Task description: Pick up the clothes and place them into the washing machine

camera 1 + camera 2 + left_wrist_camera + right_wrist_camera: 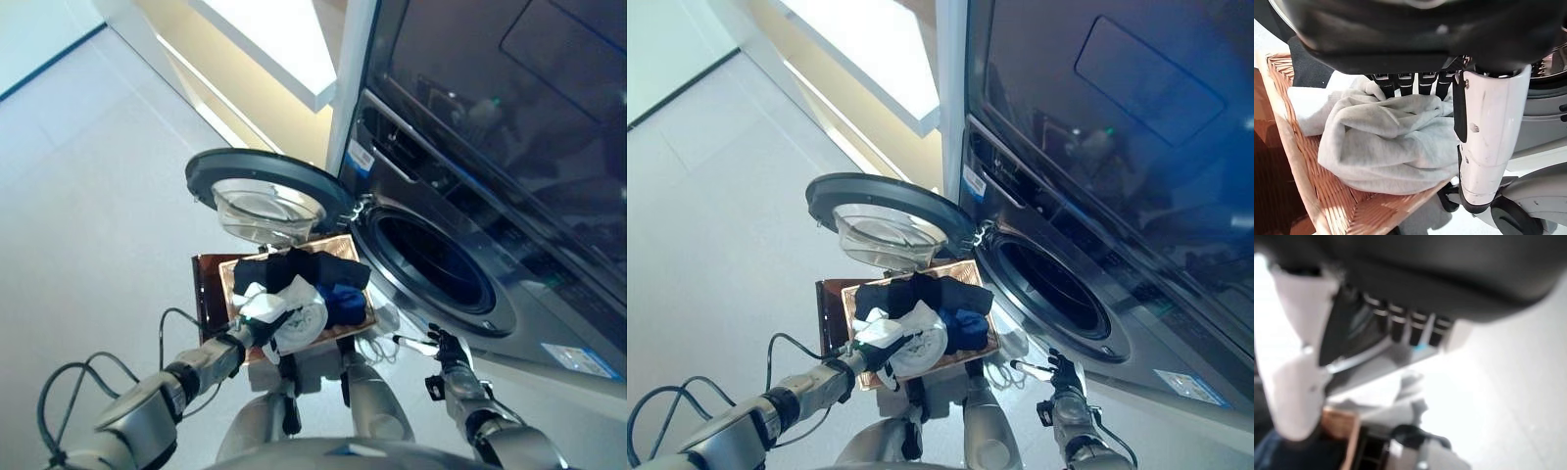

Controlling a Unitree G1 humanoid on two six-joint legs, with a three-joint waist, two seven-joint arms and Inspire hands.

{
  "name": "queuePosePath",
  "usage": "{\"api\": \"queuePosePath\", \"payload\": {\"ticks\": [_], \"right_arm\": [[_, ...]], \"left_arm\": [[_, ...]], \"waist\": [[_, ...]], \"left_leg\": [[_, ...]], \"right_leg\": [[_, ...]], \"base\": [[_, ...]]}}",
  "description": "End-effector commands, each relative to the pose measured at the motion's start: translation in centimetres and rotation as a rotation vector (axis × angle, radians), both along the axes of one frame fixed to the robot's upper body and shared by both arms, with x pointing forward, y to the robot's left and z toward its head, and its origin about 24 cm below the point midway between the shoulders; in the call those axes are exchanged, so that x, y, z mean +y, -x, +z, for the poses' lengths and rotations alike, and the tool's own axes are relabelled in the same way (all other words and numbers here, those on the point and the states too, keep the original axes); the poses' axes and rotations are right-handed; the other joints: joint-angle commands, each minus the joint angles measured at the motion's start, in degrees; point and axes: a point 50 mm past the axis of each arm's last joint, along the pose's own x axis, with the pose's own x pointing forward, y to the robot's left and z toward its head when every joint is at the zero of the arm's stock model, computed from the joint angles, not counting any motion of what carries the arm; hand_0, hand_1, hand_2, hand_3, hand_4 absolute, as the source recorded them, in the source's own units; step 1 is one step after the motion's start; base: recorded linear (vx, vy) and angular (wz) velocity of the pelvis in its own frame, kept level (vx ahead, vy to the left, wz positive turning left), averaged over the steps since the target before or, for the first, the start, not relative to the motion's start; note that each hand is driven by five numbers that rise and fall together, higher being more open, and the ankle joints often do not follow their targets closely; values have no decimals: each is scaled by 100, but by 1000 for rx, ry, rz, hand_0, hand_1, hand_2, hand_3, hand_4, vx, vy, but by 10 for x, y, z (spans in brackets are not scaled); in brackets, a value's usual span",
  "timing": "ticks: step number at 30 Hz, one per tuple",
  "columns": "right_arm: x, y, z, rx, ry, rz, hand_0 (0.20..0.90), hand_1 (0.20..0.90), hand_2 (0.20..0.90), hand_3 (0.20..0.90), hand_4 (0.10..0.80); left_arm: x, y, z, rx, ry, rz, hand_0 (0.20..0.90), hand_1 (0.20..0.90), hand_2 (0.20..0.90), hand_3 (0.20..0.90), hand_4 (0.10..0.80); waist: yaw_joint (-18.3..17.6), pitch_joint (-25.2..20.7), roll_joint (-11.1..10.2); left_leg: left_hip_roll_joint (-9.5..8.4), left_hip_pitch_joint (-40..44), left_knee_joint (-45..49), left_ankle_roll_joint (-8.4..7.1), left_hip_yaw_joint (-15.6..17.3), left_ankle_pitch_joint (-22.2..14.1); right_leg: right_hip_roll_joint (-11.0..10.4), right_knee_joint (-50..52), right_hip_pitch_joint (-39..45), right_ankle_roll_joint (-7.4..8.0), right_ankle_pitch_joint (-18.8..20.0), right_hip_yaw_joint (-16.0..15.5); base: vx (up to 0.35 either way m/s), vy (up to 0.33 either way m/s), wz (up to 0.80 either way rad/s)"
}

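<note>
clothes (299,289) piled in wicker basket (227,279) on a stand, at 9 o'clock from washer drum (431,259); door (265,191) swung wide so loading path is free. left hand (257,328) fingers dug into grey sweatshirt (1386,147), thumb alongside, prob gathering it to lift. right hand (446,352) idle near 5 o'clock, fingers relaxed, empty.

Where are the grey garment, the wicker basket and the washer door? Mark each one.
grey garment (1386,147): left wrist view, on its bunched middle folds.
wicker basket (1288,105): left wrist view, on the woven rim.
washer door (211,168): left eye view, on the dark outer ring of the open door.
</note>
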Motion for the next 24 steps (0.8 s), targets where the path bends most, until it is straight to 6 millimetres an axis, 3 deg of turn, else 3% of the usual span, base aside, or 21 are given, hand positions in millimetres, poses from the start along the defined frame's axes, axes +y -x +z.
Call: {"api": "queuePosePath", "payload": {"ticks": [1, 10, 24], "right_arm": [[-9, -12, 12, -91, 43, -29, 900, 900, 900, 900, 800], [-6, -14, 12, -95, 38, -32, 900, 900, 900, 900, 800], [-3, -37, 28, -198, 26, -40, 900, 900, 900, 900, 800]], "left_arm": [[-1, 0, -4, 3, 9, 66, 900, 900, 900, 900, 800], [-10, -2, -6, 15, 6, 109, 900, 900, 900, 900, 800], [-13, -13, -2, -7, -46, 136, 900, 900, 900, 900, 800]], "waist": [[-26, -187, -313], [-78, -144, -320], [-182, -94, -412]], "left_leg": [[-184, -577, 690, -341, -51, -279], [-176, -754, 704, -367, -51, -255], [-103, -1349, 886, -429, -76, -203]], "right_leg": [[-271, -346, -6, 186, 528, -40], [-254, -368, -163, 163, 562, -28], [-183, -335, -663, 107, 641, -57]], "base": [[20, -12, -10], [10, -2, -2], [-3, -21, 0]]}}
